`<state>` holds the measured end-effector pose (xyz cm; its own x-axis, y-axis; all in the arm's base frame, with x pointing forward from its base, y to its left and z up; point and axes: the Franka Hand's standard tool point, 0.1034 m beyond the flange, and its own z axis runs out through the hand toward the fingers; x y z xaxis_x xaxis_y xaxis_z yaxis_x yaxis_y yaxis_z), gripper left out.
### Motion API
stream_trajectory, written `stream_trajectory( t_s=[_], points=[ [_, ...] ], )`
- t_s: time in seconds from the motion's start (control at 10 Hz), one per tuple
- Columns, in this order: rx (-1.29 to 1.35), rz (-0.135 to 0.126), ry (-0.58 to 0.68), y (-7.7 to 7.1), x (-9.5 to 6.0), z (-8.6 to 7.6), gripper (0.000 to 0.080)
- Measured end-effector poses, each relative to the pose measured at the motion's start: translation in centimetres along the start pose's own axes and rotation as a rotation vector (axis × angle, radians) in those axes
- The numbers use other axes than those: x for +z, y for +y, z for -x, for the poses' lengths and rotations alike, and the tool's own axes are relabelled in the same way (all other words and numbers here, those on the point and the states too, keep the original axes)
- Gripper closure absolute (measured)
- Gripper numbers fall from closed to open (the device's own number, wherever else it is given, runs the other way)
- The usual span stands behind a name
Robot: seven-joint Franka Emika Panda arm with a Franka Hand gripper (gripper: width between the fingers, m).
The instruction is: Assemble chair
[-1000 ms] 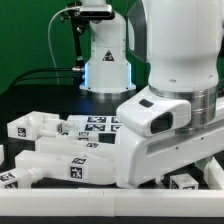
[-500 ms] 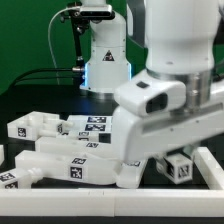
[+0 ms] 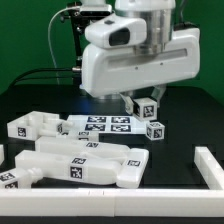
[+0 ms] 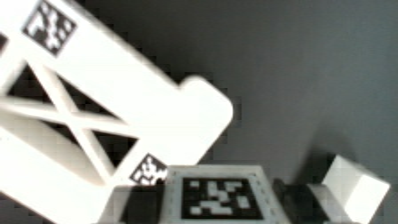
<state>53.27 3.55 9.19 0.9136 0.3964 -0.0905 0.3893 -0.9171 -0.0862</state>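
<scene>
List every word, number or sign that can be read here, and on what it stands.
No words or numbers can be read anywhere.
Only square black-and-white tags, patterns without text, stand on the long bars, the flat slab and the small block.

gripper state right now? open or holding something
gripper: closed, holding a small white tagged chair piece

The large glossy white robot arm (image 3: 135, 50) is seen high in the exterior view, with its blocky wrist housing tilted down toward that view's left. The two-finger gripper (image 3: 141, 103) is pointed downward beneath it, and its fingers are closed on a small white tagged block (image 3: 149, 109).
</scene>
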Motion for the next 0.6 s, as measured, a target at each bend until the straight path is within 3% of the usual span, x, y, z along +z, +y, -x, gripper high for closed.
stream_trajectory(
  t_s=[0.3, 0.4, 0.6],
  points=[
    [0.007, -0.001, -0.002, 0.0, 0.3, 0.1, 0.0519],
    [0.036, 0.0, -0.009, -0.1, 0.8, 1.1, 0.0519],
    [0.052, -0.004, -0.044, 0.1, 1.3, 5.5, 0.0519]
  ],
)
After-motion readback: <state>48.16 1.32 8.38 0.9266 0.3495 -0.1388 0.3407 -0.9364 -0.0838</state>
